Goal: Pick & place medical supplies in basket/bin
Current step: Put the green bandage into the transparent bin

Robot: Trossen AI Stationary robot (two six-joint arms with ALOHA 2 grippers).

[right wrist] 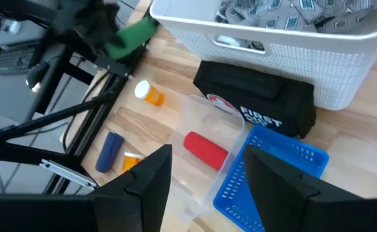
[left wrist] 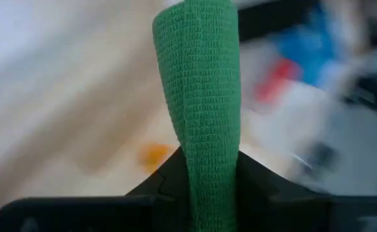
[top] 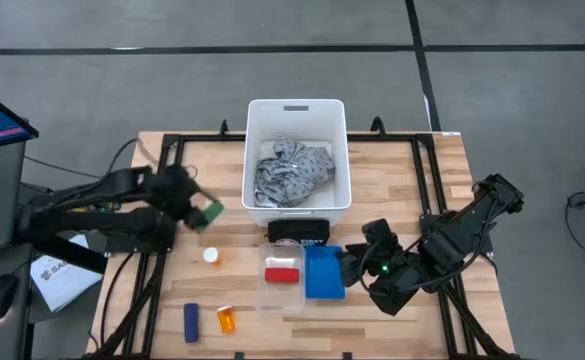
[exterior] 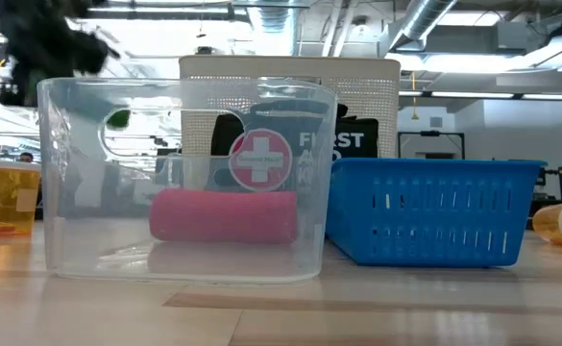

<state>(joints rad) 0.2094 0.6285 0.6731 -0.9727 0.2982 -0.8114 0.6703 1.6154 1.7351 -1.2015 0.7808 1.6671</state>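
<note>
Filling white tub (top: pixel 297 112): grey cloth (top: pixel 292 172); clear bin (top: pixel 281 294): red cylinder (top: pixel 282 274).

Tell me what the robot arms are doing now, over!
Left gripper shut on green roll, left of white bin. Right gripper open, by blue basket. Path clear.

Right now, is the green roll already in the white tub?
No, the left tool holds the green roll left of the white tub.
</note>
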